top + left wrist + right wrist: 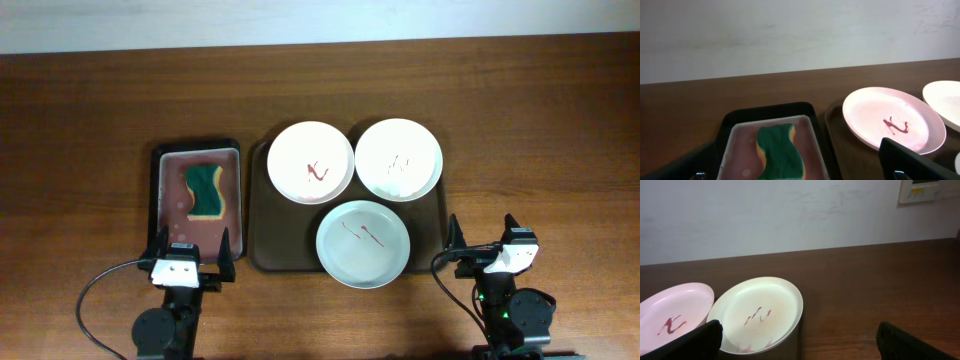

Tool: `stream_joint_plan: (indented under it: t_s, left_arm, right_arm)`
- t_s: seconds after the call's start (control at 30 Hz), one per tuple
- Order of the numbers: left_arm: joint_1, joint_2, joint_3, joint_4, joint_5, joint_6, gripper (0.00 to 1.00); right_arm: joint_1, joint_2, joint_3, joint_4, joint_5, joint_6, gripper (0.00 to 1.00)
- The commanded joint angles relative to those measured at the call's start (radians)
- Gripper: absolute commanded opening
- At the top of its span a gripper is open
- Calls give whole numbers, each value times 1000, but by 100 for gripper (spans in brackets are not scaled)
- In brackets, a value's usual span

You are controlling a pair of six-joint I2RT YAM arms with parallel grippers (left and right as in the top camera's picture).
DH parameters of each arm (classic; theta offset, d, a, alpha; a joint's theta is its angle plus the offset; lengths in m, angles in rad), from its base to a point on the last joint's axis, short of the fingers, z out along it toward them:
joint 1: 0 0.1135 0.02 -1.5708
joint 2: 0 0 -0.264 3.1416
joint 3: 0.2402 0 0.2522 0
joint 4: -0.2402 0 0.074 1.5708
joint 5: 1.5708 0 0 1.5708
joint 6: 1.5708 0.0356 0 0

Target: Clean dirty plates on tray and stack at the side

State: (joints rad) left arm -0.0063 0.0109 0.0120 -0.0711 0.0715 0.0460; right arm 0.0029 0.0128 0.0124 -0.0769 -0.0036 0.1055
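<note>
Dark wooden tabletop [100, 100], three smeared plates [363, 244] on the brown tray [275, 245], and just left of it the sponge [205, 190] lies lengthwise straight ahead of the left gripper [192, 243], fingers spread and empty, far nearer than the right gripper [482, 230], likewise spread.
</note>
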Motion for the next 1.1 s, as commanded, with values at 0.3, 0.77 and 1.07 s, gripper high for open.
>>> stream_joint_plan:
  t_s: [0.3, 0.77, 1.07]
  left_arm:
    - [-6, -4, -3, -5, 0, 19, 99]
    - [-6, -4, 5, 13, 3, 19, 99]
    - [-6, 51, 98, -71, 3, 19, 99]
  right_arm:
    - [10, -9, -7, -4, 5, 6, 99]
    - [10, -9, -7, -2, 5, 6, 99]
    - [10, 2, 16, -29, -41, 7, 99]
